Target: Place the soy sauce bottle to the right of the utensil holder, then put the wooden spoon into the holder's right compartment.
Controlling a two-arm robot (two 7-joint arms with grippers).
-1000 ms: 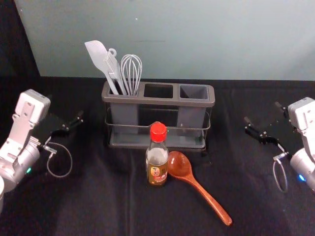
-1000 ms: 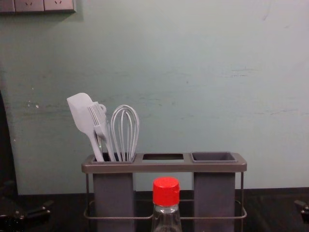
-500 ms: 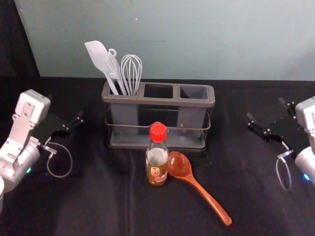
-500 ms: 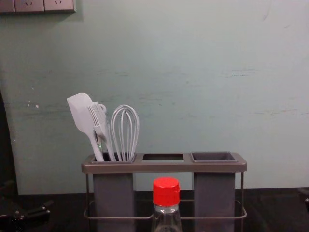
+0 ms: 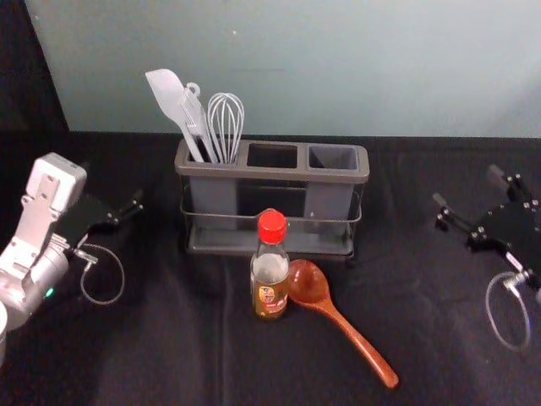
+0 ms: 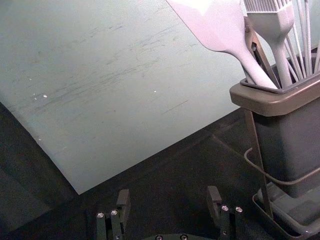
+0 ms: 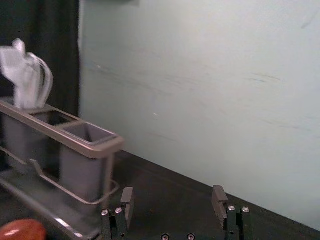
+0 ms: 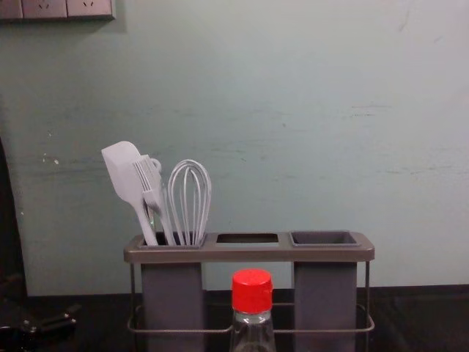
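Head view: bottle (image 5: 270,283), likely slick and stiff, is best gripped mid-body; right gripper (image 5: 466,186), left gripper (image 6: 169,195) are spread wide at opposite edges.

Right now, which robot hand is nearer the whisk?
Left: the left gripper is left of the whisk; the right gripper is farther off, right of the utensil holder.

R gripper (image 5: 467,186) open; spoon (image 7: 22,230) nr utensil holder (image 7: 75,143).
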